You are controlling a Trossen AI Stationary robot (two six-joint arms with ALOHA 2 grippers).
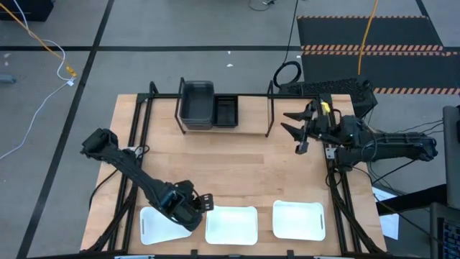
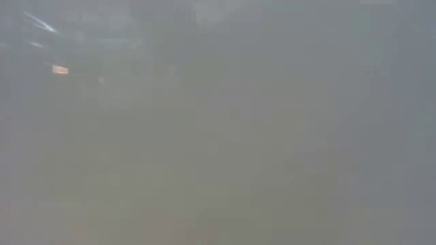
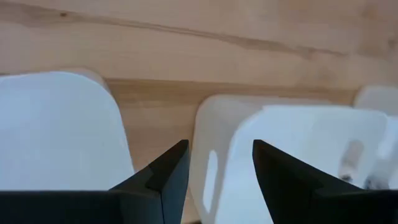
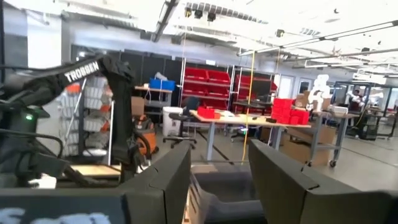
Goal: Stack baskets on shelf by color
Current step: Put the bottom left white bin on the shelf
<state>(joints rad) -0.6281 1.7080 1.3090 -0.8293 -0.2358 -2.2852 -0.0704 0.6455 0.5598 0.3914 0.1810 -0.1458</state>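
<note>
Three white baskets lie in a row along the table's near edge: left (image 1: 159, 226), middle (image 1: 231, 225), right (image 1: 298, 219). My left gripper (image 1: 205, 203) is open just above the gap between the left and middle ones. In the left wrist view its fingers (image 3: 221, 155) stand on either side of the middle basket's left end wall (image 3: 214, 174), with the left basket (image 3: 56, 130) beside them. A dark grey basket (image 1: 195, 104) and a black mesh basket (image 1: 226, 111) sit on the shelf (image 1: 248, 133) at the far edge. My right gripper (image 1: 296, 131) is open and empty beside the shelf's right end.
The shelf's black rods (image 1: 270, 115) stand between my right gripper and the dark baskets. The dark grey basket also shows in the right wrist view (image 4: 224, 186). Bare wood (image 1: 237, 169) lies between the shelf and the white baskets. The low view shows only haze.
</note>
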